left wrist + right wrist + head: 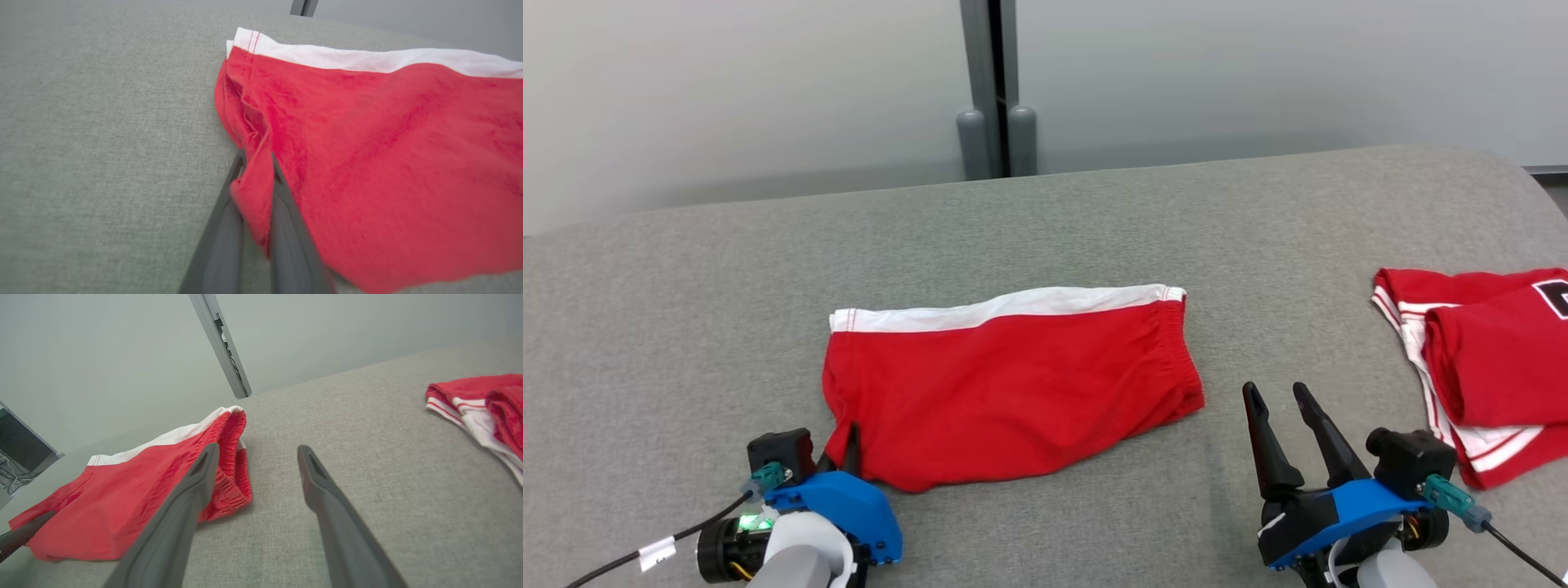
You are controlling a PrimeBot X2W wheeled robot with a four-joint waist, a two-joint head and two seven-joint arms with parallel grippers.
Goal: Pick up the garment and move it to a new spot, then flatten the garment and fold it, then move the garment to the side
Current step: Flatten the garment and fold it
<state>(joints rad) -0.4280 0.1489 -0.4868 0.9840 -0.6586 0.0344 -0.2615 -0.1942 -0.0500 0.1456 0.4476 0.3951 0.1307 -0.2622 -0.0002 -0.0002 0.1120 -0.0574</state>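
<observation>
Grey padded surface (1045,220), pale wall behind. Mid-surface: red shorts (1013,384), lying flat. Left claw (257,157) pinched on near-left corner fold; right claw (1274,392) spread, empty, just beside right edge. Risk: thin one-sided pinch slips, or drag bunches cloth; red shirt (1486,359) crowds right side.

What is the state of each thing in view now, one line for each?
shorts: lying fairly flat, near-left corner pinched.
left end effector: shut on that corner.
right end effector: open, apart from the shorts.
jersey: loosely folded, lying to the right, untouched.
</observation>
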